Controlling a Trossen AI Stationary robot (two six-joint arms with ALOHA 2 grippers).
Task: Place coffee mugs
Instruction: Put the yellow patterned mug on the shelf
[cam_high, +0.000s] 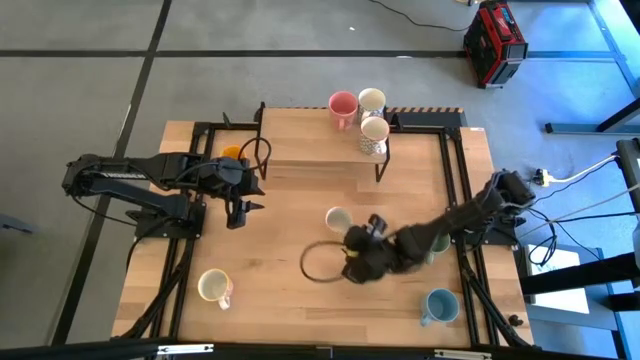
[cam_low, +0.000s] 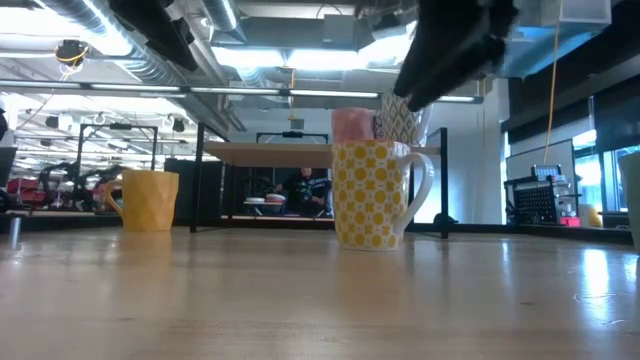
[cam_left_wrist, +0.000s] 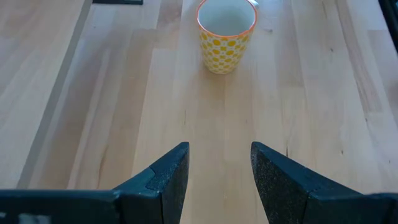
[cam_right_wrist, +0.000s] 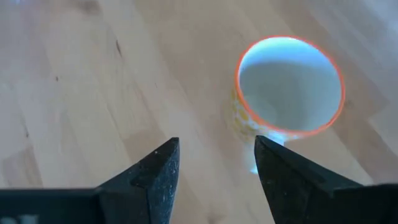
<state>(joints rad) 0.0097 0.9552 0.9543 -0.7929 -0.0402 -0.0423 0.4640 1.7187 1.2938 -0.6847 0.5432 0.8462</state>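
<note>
Two grippers are mine, and neither holds anything. Going left to right: my left gripper (cam_high: 240, 208) hangs over the table's left-centre, fingers partly open with only bare wood between them; in its wrist view the yellow-dotted mug (cam_left_wrist: 227, 34) stands upright well ahead. That mug (cam_high: 339, 220) sits mid-table, and my right gripper (cam_high: 362, 262) hovers just beside it, fingers parted, with the mug off to one side of the gap, not between them. So the right arm is clearly nearer, and I judge it is reaching for the mug. Other mugs: a cream one (cam_high: 213, 287) front-left, three on the raised shelf (cam_high: 300, 135) at the back, a blue one (cam_high: 440, 305) front-right.
</note>
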